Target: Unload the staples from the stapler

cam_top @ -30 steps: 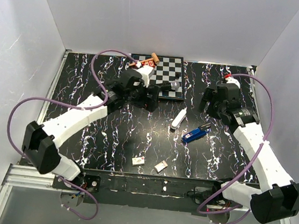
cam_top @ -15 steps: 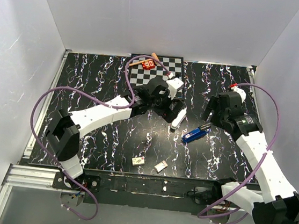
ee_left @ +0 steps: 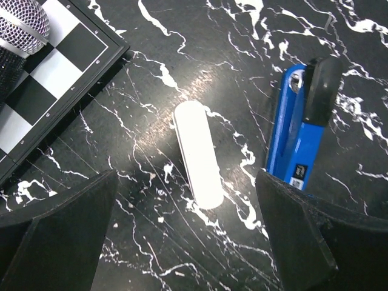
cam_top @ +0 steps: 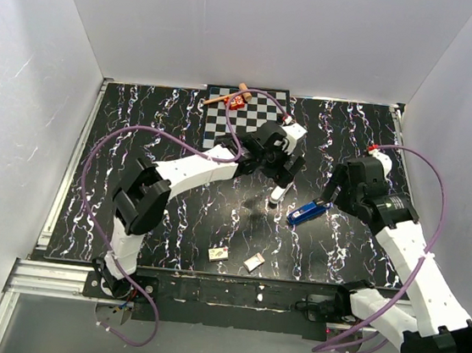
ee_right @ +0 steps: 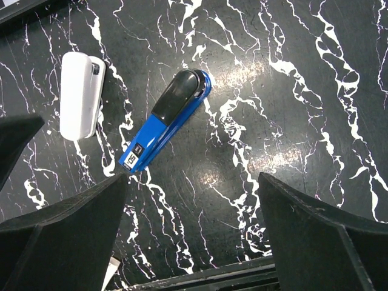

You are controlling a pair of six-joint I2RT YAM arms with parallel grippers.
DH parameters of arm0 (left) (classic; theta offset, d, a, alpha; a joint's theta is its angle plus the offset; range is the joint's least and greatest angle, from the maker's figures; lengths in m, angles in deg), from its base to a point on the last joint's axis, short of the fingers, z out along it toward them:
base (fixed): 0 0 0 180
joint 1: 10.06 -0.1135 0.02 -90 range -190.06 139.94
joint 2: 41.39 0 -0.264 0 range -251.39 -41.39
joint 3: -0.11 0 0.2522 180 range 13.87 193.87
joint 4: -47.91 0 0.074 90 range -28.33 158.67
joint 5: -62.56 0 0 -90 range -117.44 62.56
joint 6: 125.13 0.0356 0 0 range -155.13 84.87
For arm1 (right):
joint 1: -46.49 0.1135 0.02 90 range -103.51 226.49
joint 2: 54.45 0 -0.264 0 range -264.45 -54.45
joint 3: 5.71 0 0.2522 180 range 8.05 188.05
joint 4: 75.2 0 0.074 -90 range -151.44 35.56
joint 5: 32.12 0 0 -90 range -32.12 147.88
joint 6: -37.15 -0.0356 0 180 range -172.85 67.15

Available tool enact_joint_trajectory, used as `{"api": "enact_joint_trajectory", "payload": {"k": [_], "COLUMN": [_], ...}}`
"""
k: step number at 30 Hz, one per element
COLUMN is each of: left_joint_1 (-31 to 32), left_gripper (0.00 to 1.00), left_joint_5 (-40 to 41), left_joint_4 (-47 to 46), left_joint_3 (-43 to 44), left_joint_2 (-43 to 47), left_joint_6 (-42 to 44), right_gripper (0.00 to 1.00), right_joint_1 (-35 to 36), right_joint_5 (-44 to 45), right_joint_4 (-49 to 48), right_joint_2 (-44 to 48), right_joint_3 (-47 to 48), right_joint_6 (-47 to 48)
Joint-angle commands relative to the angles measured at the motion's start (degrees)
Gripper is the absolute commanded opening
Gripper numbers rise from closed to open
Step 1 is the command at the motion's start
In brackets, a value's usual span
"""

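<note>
The blue stapler [cam_top: 307, 211] with its black end lies flat on the marbled table, right of centre. In the left wrist view the stapler [ee_left: 296, 144] sits right of a slim white object [ee_left: 198, 154]. In the right wrist view the stapler [ee_right: 166, 125] lies diagonally, up and left of the jaws. My left gripper [cam_top: 282, 174] hovers open over the white object [cam_top: 279, 191]; its jaws [ee_left: 188, 242] hold nothing. My right gripper [cam_top: 333, 193] hangs open just right of the stapler, and its jaws [ee_right: 194, 236] are empty. No staples show.
A checkerboard [cam_top: 261, 109] lies at the back centre with a red die [cam_top: 238, 101] and a wooden stick on it. A microphone [ee_left: 18, 24] rests on the board's edge. Two small cards [cam_top: 219, 252] [cam_top: 253, 263] lie near the front edge. White walls enclose the table.
My left arm has swung right from the checkerboard to above the white object. My right arm has come forward, closer to the stapler. Both grippers stayed open.
</note>
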Motion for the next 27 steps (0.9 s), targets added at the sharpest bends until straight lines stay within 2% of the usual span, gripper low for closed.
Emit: {"api": "enact_joint_trajectory", "payload": {"k": [1, 6, 17, 27], "left_joint_1": [-0.1, 0.3, 2.0, 4.3], "left_gripper": [0.98, 0.98, 0.97, 0.89], "left_joint_5": [3.6, 6.4, 12.6, 16.7], "left_joint_4": [-2.6, -2.8, -0.8, 0.7], "left_joint_3": [3.6, 5.9, 11.3, 12.6], "left_joint_2": [-1.7, -5.5, -12.0, -14.2], "left_joint_6": [-3.2, -6.2, -4.9, -3.2], "right_gripper": [0.96, 0.96, 0.96, 0.95], "right_joint_1": [0.1, 0.1, 0.1, 0.1], "right_joint_5": [0.0, 0.5, -1.7, -3.6], "right_joint_4": [0.7, 2.7, 3.8, 2.9], "right_joint_2": [3.9, 6.2, 8.3, 8.5], "right_joint_3": [-0.9, -0.8, -1.9, -2.7], "right_joint_6": [-0.2, 0.3, 0.4, 0.2]}}
